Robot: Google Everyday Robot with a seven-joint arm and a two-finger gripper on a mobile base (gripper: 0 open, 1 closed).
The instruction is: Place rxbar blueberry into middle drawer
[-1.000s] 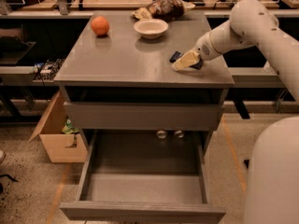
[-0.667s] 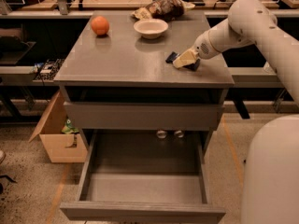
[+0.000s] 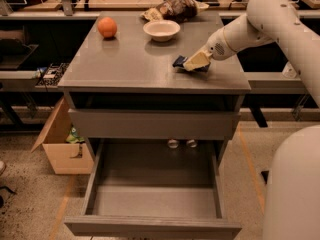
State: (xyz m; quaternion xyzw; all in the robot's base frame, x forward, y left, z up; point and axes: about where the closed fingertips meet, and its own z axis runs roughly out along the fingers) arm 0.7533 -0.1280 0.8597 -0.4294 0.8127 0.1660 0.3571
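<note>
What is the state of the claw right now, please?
Claw: closed on the rxbar blueberry, low over the right side of the cabinet top.

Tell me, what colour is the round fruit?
The fruit is orange, clearest in the camera view. The pincer holds the blue bar, further right.

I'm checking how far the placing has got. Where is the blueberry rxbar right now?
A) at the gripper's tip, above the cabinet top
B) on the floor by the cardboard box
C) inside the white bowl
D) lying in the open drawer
A: the rxbar blueberry shows as a dark blue end at the gripper, which is over the cabinet top; the open middle drawer below has no bar in it.
</note>
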